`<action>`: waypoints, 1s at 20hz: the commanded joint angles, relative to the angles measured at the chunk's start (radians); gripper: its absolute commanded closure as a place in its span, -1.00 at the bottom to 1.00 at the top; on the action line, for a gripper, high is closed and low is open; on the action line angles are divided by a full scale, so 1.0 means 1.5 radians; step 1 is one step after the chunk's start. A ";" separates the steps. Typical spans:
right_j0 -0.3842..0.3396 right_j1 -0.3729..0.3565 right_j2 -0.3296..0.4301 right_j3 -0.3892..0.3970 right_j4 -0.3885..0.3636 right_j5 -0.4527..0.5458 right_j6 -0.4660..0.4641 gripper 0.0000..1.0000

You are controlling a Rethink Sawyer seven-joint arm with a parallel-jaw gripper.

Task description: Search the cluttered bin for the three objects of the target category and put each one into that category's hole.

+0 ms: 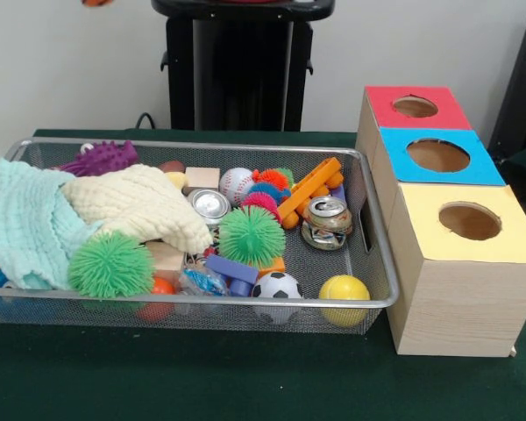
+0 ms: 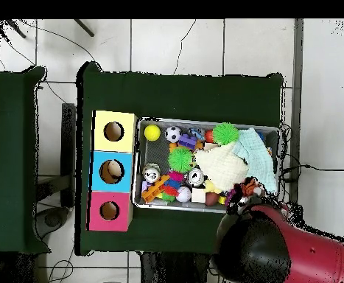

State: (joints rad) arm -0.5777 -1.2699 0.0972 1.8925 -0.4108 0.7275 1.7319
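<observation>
Claw is closed on something orange; the red arm (image 2: 278, 247) shows, over the bin's (image 1: 368, 230) corner; inside lie a yellow ball (image 1: 344, 295), soccer ball (image 1: 276, 288), baseball (image 1: 236, 183), spiky balls, cloths; holed boxes (image 1: 469, 263) stand beside it.

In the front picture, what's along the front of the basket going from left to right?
Green spiky ball → orange ball → soccer ball → yellow ball, and then the yellow-topped box outside the basket.
</observation>
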 commanded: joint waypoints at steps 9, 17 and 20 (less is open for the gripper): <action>-0.032 0.262 0.015 0.042 -0.155 -0.281 -0.006 1.00; -0.026 0.300 0.000 0.033 -0.177 -0.311 0.028 -1.00; -0.019 0.286 0.001 0.033 -0.170 -0.292 0.024 -1.00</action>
State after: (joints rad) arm -0.6148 -0.8637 0.0908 1.9005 -0.6159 0.2958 1.7319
